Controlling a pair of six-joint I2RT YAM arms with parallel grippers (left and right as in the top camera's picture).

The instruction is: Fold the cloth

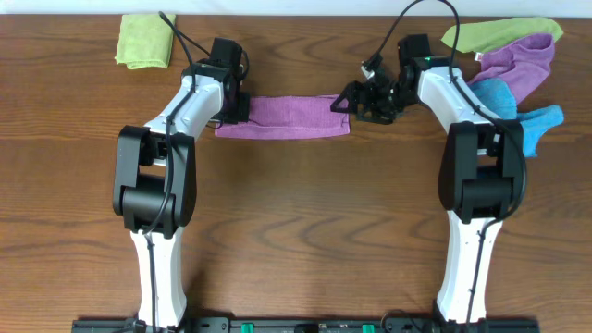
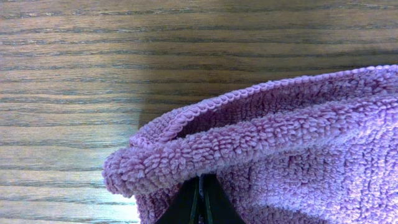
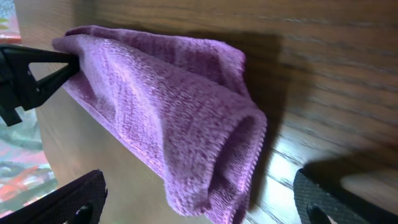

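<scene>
A purple cloth (image 1: pixel 287 117) lies folded in a long strip on the wooden table between my two grippers. My left gripper (image 1: pixel 231 109) is shut on its left end; in the left wrist view the black fingertips (image 2: pixel 202 200) pinch the fuzzy purple edge (image 2: pixel 249 143). My right gripper (image 1: pixel 356 100) is open at the cloth's right end. In the right wrist view its two fingers (image 3: pixel 199 202) stand wide apart on either side of the cloth's folded end (image 3: pixel 186 130), not gripping it.
A folded green cloth (image 1: pixel 144 41) lies at the back left. A pile of cloths sits at the back right: green (image 1: pixel 490 33), purple (image 1: pixel 523 61) and blue (image 1: pixel 518 111). Bare wooden table (image 1: pixel 296 213) spreads in front.
</scene>
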